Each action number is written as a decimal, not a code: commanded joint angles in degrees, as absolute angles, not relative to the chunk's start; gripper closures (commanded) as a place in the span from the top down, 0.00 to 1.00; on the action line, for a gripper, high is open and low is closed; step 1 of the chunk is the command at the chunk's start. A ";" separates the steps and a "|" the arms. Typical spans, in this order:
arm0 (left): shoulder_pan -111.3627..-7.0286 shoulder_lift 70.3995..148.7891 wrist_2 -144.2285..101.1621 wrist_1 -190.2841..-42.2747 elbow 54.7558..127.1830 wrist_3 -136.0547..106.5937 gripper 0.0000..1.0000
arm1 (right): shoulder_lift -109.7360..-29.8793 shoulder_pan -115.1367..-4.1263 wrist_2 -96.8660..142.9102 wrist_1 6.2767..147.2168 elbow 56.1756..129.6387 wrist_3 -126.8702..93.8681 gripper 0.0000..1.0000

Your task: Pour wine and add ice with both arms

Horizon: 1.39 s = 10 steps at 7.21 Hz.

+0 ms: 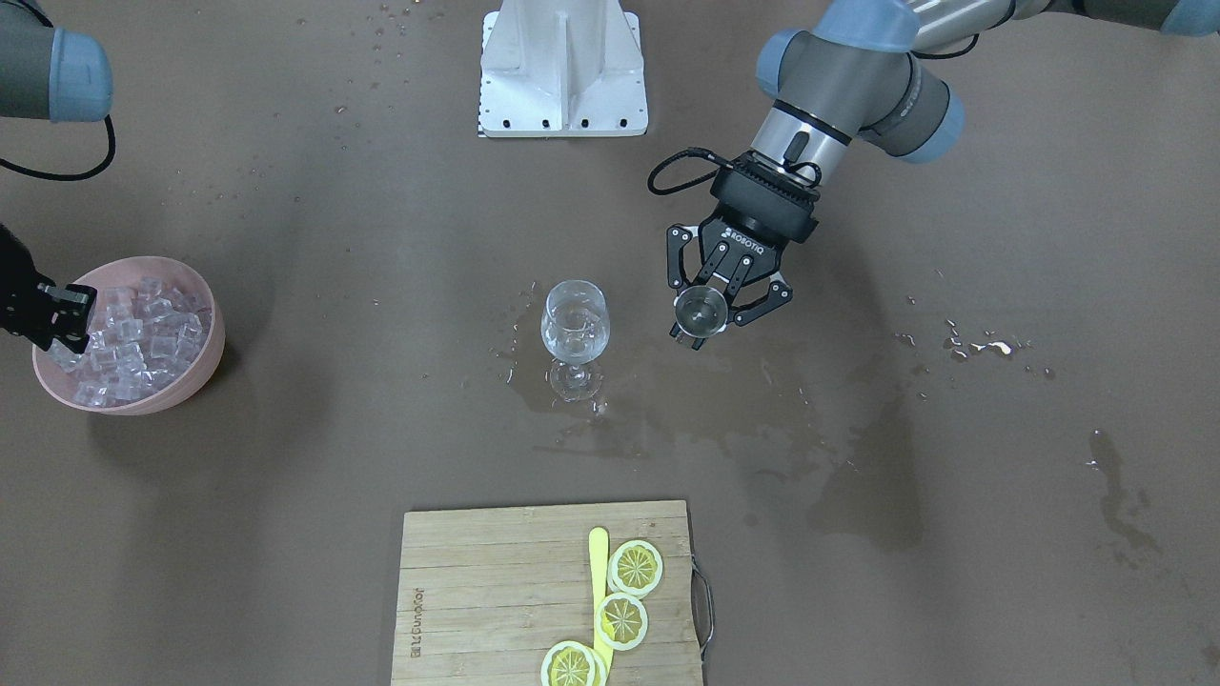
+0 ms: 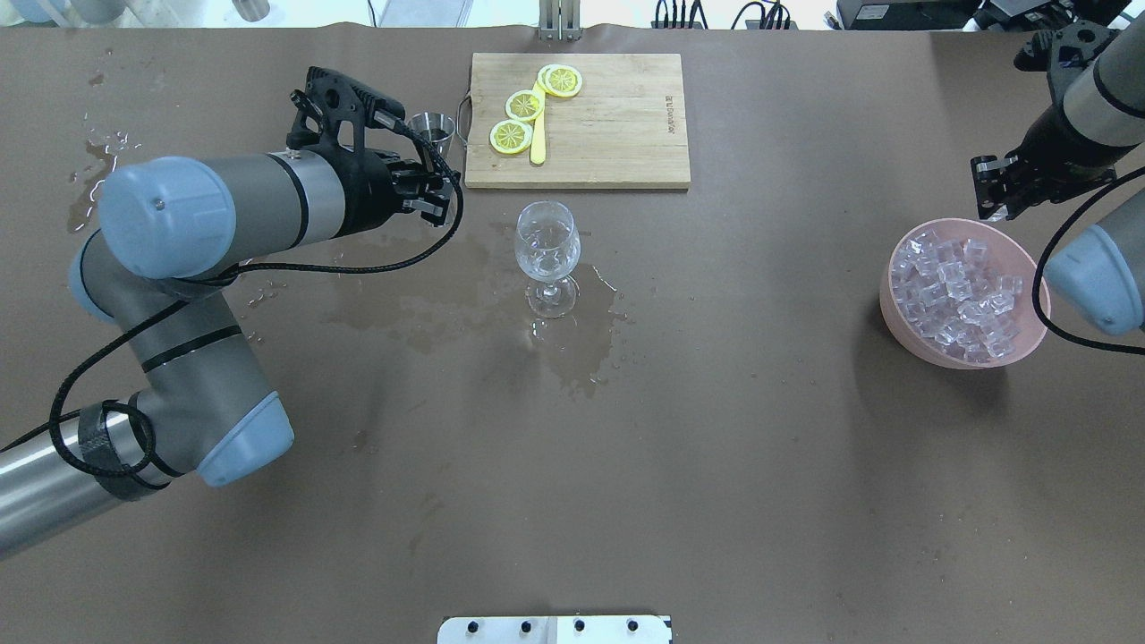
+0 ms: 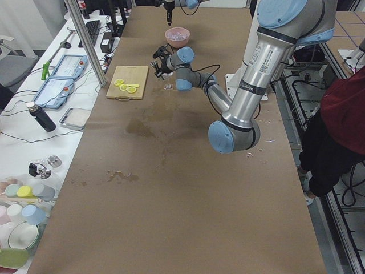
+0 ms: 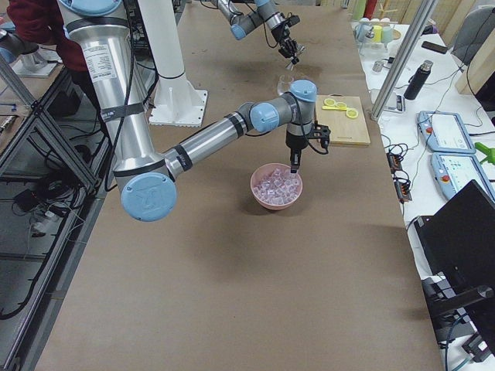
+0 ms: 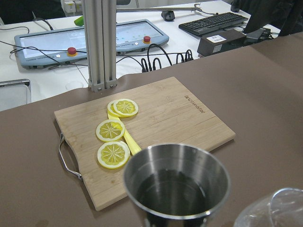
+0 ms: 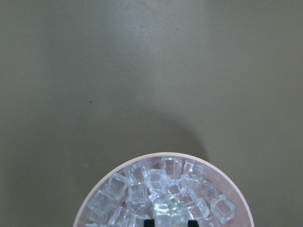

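My left gripper (image 1: 702, 312) is shut on a small steel cup (image 2: 432, 131) and holds it upright just beside the wine glass (image 1: 574, 329), on the robot's left of it. The cup's inside (image 5: 177, 189) looks dark; I cannot tell if wine is in it. Clear liquid seems to sit in the glass bowl (image 2: 547, 241). My right gripper (image 1: 71, 317) hangs over the edge of the pink bowl (image 1: 214, 324) of ice (image 1: 143, 329). In the right wrist view a cube (image 6: 169, 218) shows between its fingertips, above the other ice (image 6: 161, 189).
A wooden cutting board (image 1: 496, 591) with lemon slices (image 1: 636, 568) and a yellow knife lies across from the robot, past the glass. Wet patches (image 1: 839, 476) spread around the glass. The white base post (image 1: 562, 67) stands at the robot's side.
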<state>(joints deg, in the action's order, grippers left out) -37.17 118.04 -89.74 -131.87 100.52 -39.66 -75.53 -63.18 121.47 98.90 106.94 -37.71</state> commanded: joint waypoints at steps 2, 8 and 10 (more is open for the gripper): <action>-32.88 118.30 -81.67 -130.17 100.90 -31.83 0.00 | -75.15 -63.46 121.64 99.05 106.88 -37.79 0.13; -29.11 119.70 -73.40 -122.90 102.21 -18.48 0.00 | -74.10 -64.51 123.92 99.05 107.40 -38.06 0.13; -28.39 120.58 -72.69 -120.24 102.74 -18.37 0.00 | -73.83 -64.95 124.80 98.97 107.32 -38.14 0.13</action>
